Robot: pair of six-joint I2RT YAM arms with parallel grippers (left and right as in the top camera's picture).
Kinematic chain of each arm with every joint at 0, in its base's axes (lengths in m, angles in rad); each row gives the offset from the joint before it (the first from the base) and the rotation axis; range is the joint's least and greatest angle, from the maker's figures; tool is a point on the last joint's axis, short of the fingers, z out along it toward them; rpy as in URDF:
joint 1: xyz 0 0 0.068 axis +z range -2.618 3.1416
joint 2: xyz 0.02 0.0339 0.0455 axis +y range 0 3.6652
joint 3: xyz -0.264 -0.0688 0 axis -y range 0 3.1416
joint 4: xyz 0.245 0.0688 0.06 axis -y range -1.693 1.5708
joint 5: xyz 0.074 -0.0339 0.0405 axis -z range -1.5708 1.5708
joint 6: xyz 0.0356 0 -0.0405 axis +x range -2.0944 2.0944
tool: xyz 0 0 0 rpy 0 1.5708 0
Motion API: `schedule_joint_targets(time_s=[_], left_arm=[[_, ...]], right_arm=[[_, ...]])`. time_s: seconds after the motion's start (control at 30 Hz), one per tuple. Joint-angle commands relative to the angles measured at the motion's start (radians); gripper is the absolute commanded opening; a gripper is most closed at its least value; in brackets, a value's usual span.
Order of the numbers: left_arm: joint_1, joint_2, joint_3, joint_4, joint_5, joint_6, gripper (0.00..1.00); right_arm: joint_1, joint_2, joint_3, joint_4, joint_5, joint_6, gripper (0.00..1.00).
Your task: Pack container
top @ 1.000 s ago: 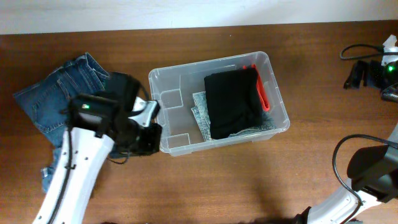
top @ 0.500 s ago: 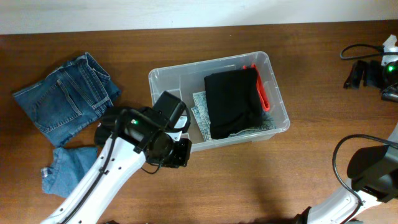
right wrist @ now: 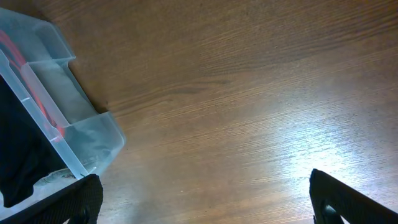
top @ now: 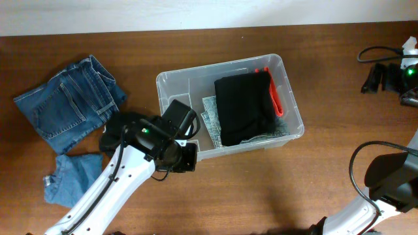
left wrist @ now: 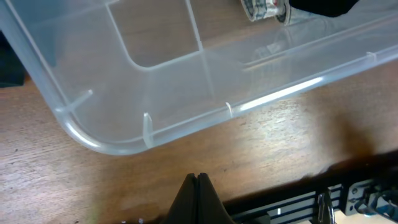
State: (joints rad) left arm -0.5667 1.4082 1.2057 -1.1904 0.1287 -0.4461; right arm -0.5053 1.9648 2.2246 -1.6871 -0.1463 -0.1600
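Now the left end effector (left wrist: 198, 180), pinched closed, hangs by the container (left wrist: 174, 93); the right end effector (right wrist: 205, 199) gapes wide.

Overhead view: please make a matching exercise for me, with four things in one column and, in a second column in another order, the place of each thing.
Things:
1. black garment
2. blue jeans
3. left gripper
4. red item

Places:
A. on the table, left of the container
B. outside the container, at its front left corner
C. in the container, beside its right wall
D. in the container, on top of a grey patterned cloth

Pairs: 1-D, 2-A, 3-B, 4-C
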Motion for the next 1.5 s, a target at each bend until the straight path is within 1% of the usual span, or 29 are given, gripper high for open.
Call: schedule_joint_targets(time_s=[0.0,0.33,0.5,1.03,1.17,1.37,1.47], left_arm=[[-0.002,0.013,-0.014,0.006,-0.022,-0.013,0.01],[-0.002,0.123,-0.014,0.003,-0.021,-0.013,0.01],[-0.002,0.165,-0.014,0.034,-0.022,-0.013,0.01],[-0.002,0.169,-0.003,0.120,-0.073,-0.013,0.01],[-0.002,0.161,0.056,0.055,-0.074,-0.009,0.01],[0.018,0.114,0.228,-0.078,-0.107,-0.009,0.01],[0.051,0.089,0.309,-0.157,-0.164,-0.009,0.01]], right_arm=[[0.001,-0.008,0.002,0.000,0.005,0.000,0.98],[0.001,-0.008,0.002,0.000,0.005,0.000,0.98],[0.001,-0.008,0.002,0.000,0.005,0.000,0.98],[0.001,-0.008,0.002,0.000,0.005,0.000,0.98],[0.001,-0.008,0.002,0.000,0.005,0.000,0.98],[0.001,-0.008,0.002,0.000,0.005,0.000,0.98],[0.001,-0.008,0.002,0.000,0.005,0.000,0.99]])
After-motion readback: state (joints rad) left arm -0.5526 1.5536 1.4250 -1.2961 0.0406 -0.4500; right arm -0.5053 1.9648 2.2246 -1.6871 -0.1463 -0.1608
